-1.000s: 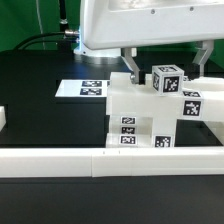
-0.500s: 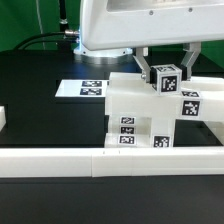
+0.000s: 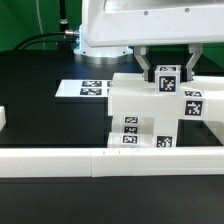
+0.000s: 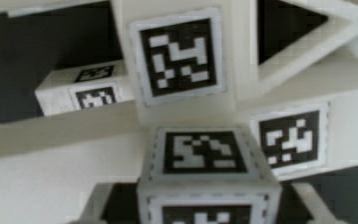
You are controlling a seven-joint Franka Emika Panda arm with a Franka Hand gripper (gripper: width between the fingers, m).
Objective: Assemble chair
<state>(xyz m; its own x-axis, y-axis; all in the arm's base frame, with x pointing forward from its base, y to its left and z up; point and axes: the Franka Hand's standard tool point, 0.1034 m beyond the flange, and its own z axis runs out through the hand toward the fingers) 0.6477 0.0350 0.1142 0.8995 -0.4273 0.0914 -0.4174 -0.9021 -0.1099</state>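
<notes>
The partly built white chair [image 3: 135, 110] stands behind the front rail, a stack of chunky slabs with black-and-white tags on their faces. At its upper part on the exterior view's right sits a tagged square post [image 3: 166, 79]. My gripper [image 3: 166, 68] comes down from above and is shut on that post, one dark finger [image 3: 147, 66] against each side. In the wrist view the held post [image 4: 206, 160] fills the middle, with the chair's slabs [image 4: 51, 150] and a long tagged post [image 4: 179, 55] beyond it. The fingertips barely show there.
A long low white rail [image 3: 100, 160] runs across the front of the black table. The marker board [image 3: 85, 88] lies flat behind the chair on the exterior view's left. A small white piece [image 3: 3, 120] sits at the left edge. Cables trail at the back.
The fingers stood wide apart around the square post a second ago; they have closed onto its sides and have turned it since.
</notes>
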